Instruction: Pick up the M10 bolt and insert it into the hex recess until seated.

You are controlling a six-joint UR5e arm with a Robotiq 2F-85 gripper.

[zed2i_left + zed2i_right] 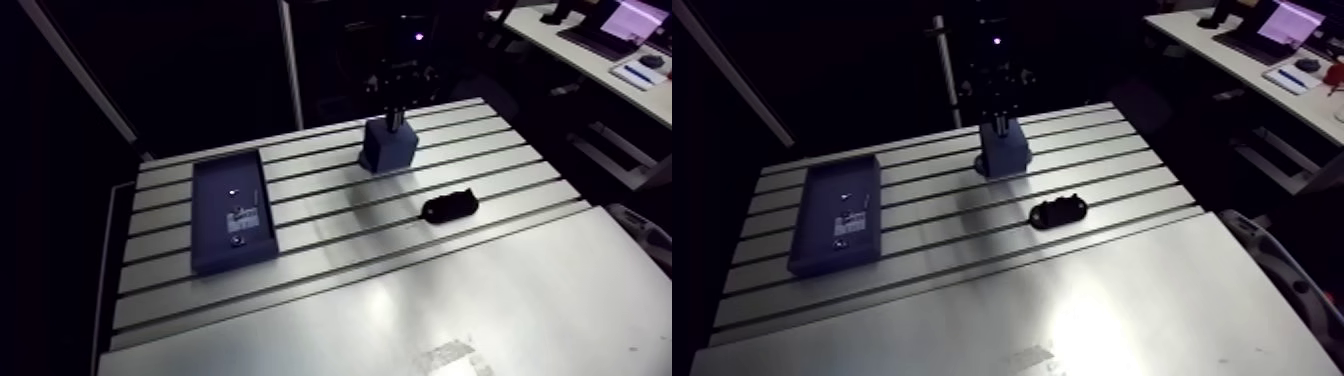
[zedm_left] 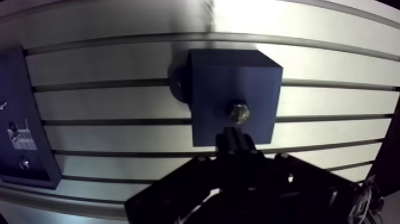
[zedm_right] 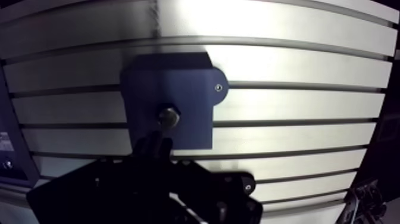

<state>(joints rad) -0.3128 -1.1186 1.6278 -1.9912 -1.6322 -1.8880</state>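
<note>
A dark blue block [image 2: 214, 83] stands on the slotted table [image 2: 119, 101]. The M10 bolt [image 2: 239, 111] sits in the block's top face, its metal hex head showing. My gripper [image 2: 235, 133] hangs just above the block, its fingertips close beside the bolt head, pressed together with nothing between them. In the arm view the gripper [image 1: 397, 116] comes down over the block [image 1: 388, 152] at the back of the table.
A flat blue tray [image 1: 232, 210] with a few small parts lies on the table's left side. A black oblong part [image 1: 449, 206] lies in front of the block, to its right. A plain metal sheet [image 1: 420, 300] covers the near table.
</note>
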